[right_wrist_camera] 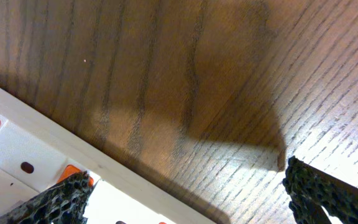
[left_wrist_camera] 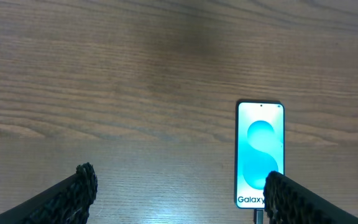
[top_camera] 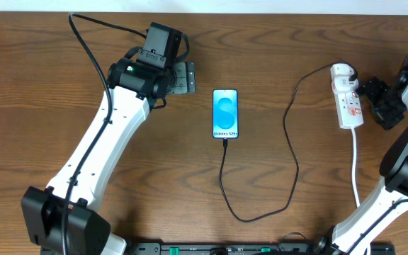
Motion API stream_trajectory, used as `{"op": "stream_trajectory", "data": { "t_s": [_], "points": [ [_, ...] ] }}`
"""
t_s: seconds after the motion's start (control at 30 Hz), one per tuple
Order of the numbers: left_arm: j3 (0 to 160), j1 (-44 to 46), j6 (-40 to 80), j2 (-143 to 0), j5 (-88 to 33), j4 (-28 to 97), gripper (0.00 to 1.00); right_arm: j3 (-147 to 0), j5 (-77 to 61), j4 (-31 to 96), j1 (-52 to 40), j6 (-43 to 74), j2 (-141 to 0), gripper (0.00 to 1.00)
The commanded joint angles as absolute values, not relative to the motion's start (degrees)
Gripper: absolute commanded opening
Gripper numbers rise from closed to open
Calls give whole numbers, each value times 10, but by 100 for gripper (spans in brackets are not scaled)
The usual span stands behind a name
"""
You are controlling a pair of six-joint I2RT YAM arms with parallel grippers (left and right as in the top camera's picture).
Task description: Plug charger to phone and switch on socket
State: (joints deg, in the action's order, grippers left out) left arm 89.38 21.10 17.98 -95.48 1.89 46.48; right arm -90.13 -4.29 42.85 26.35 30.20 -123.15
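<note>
The phone (top_camera: pixel 225 113) lies face up mid-table, its light-blue screen lit; it also shows in the left wrist view as the phone (left_wrist_camera: pixel 260 155). The charger (top_camera: pixel 291 134), a thin black cable, runs from the phone's near end in a loop to a white plug (top_camera: pixel 350 71) at the far end of the white socket (top_camera: pixel 350 103). Its connector tip (left_wrist_camera: pixel 258 216) sits in the phone's port. My left gripper (top_camera: pixel 183 76) is open, left of the phone, nothing between its fingers (left_wrist_camera: pixel 82 186). My right gripper (top_camera: pixel 371 100) is open just right of the socket (right_wrist_camera: pixel 23 155), beside a red switch (right_wrist_camera: pixel 73 171).
The socket's white cord (top_camera: pixel 355 163) trails toward the near edge by the right arm's base. The black cable loop (top_camera: pixel 246 218) lies on the brown wooden table (top_camera: pixel 154 163) in front of the phone. The left arm (top_camera: pixel 112 142) slants across the left side.
</note>
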Motion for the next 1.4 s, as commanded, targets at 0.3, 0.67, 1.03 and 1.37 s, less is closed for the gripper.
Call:
{"op": "stream_trajectory", "data": {
  "t_s": [0.3, 0.67, 1.03, 1.37],
  "points": [
    [897, 211, 176, -958, 30, 467, 87, -884, -100, 417, 262, 304, -1239, 99],
    [897, 211, 176, -958, 31, 467, 88, -884, -124, 415, 262, 304, -1239, 99],
    [897, 211, 176, -958, 30, 467, 87, -884, -124, 416, 262, 308, -1239, 99],
    [897, 211, 176, -958, 31, 467, 87, -884, -124, 425, 262, 308, -1239, 99]
  ]
}}
